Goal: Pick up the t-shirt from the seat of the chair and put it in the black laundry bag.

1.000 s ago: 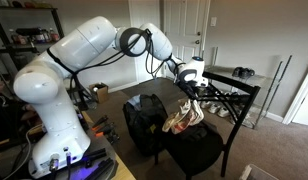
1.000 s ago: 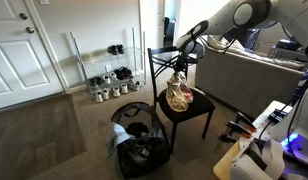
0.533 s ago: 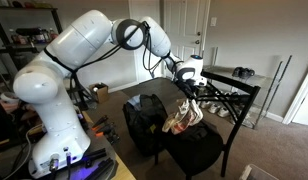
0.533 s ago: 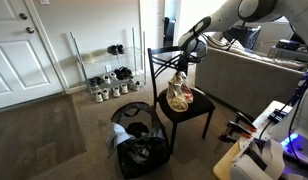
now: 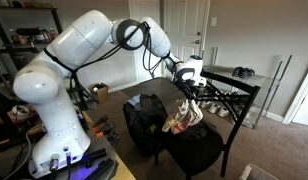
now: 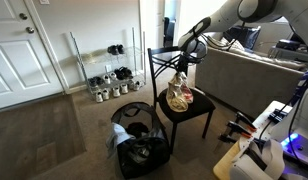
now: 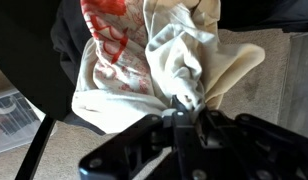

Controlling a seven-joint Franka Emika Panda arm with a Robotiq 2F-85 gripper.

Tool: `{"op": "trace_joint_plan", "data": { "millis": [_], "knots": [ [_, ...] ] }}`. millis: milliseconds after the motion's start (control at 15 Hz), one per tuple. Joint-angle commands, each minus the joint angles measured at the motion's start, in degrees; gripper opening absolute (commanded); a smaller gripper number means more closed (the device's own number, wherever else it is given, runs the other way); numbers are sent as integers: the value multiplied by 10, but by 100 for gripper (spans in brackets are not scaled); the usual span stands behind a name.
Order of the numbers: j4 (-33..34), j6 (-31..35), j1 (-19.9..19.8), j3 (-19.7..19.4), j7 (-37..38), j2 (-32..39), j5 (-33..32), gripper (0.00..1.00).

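Gripper [image 7: 184, 106] clenched tight on bunched t-shirt [image 7: 129, 65], fabric hanging over chair seat [image 6: 201, 104].

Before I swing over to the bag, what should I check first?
1. Grip: fingers pinch a fold of the t-shirt: ok.
2. T-shirt bottom clear of the chair seat: cannot tell; it hangs low in both exterior views.
3. Black laundry bag mouth open: ok.
4. Bag on the floor right beside the chair, nothing between them: ok.
5. Gripper clear of the backrest: cannot tell; they look close.
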Motion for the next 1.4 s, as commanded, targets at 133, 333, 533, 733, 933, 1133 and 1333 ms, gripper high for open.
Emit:
{"op": "trace_joint_plan", "data": {
  "millis": [133,333,533,733,933,1133,1333],
  "knots": [
    [-104,91,41,5,-5,-75,-28,6],
    [-181,146,72,23,-27,-122,-59,6],
    [-262,192,102,48,-39,-169,-93,6],
    [-336,237,137,65,-35,-215,-126,6],
    [-397,283,167,75,-28,-265,-151,6],
    [-443,324,182,93,-30,-312,-167,6],
    [-470,353,196,110,-29,-346,-183,6]
  ]
}}
